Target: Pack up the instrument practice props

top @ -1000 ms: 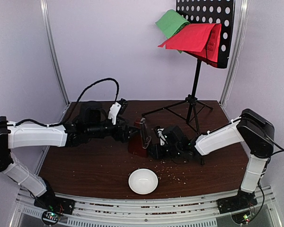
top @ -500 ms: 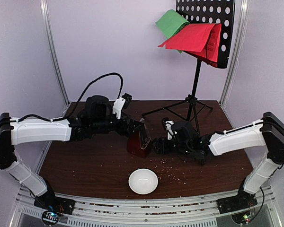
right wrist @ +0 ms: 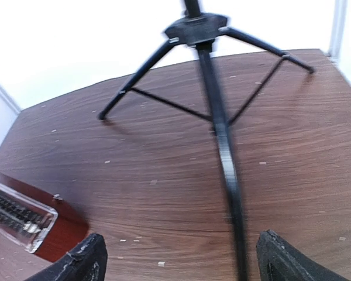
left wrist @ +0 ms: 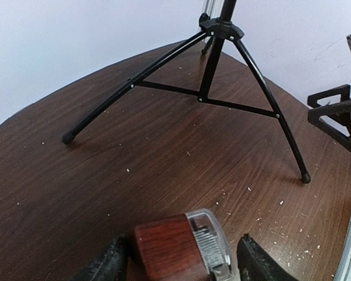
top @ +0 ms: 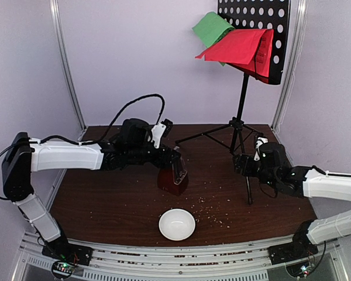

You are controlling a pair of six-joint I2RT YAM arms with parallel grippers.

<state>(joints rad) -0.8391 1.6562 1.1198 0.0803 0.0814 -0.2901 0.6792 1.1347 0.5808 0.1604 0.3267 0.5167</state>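
The dark red-brown metronome [top: 172,180] with its clear cover [left wrist: 213,246] stands mid-table. My left gripper [top: 176,160] is open and straddles its top [left wrist: 167,249]; its left finger is close to the wood side and its right finger [left wrist: 258,264] stands apart from the cover. My right gripper [top: 240,164] is open and empty, near the black music stand's near leg [right wrist: 227,170], which runs between its fingers [right wrist: 85,262]. The metronome also shows at the left of the right wrist view [right wrist: 29,219]. The stand [top: 242,99] holds a green sheet [top: 210,26] and a red sheet [top: 238,45] on its perforated desk [top: 263,17].
A small white bowl [top: 176,224] sits near the table's front edge. The stand's tripod legs [left wrist: 164,70] spread across the back right of the table. Crumbs are scattered on the wood. Metal frame posts [top: 67,64] stand at the back corners.
My right gripper has drawn back from the metronome to the right, to the stand's near leg. My left gripper has moved right, over the metronome's top.
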